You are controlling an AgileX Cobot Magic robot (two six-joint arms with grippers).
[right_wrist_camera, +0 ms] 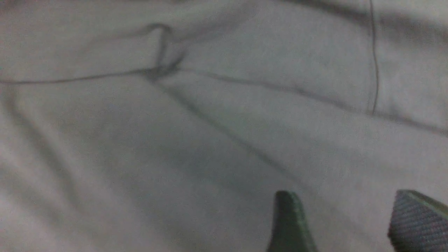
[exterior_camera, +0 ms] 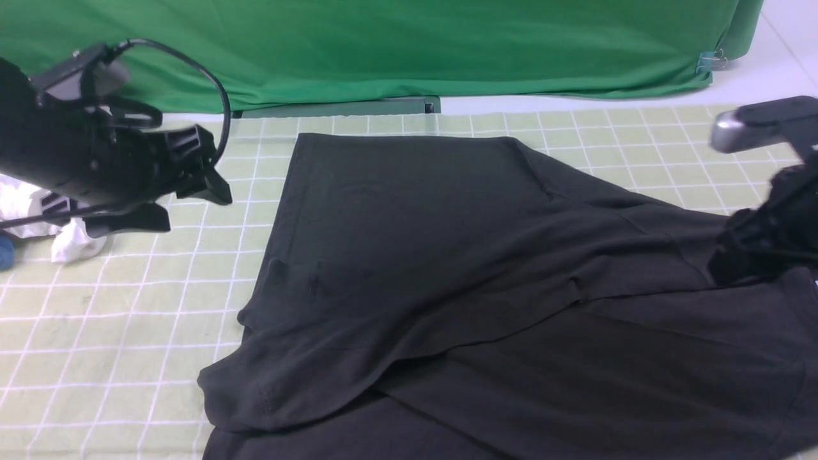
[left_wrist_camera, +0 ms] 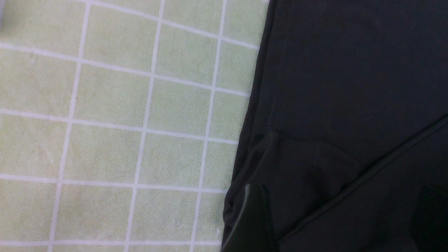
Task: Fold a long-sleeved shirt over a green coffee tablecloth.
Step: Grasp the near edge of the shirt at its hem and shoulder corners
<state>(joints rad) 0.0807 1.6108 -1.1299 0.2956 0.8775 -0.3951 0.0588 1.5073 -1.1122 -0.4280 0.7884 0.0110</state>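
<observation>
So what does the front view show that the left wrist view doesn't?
Only the front view: a deep-green backdrop; a white garment at the far left. Only the left wrist view: close-up stitching along the shirt's edge, with a small folded flap. Both: the left gripper, open; the black shirt lying on the gridded green coffee tablecloth.

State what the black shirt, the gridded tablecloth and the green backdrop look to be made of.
Long-sleeved shirt: soft matte knit, probably cotton jersey; drapes in limp folds with stitched hems. Green coffee tablecloth: pale, slightly napped cloth with white grid lines, weave unclear. Green backdrop: thin, smooth fabric, hanging in creases.
</observation>
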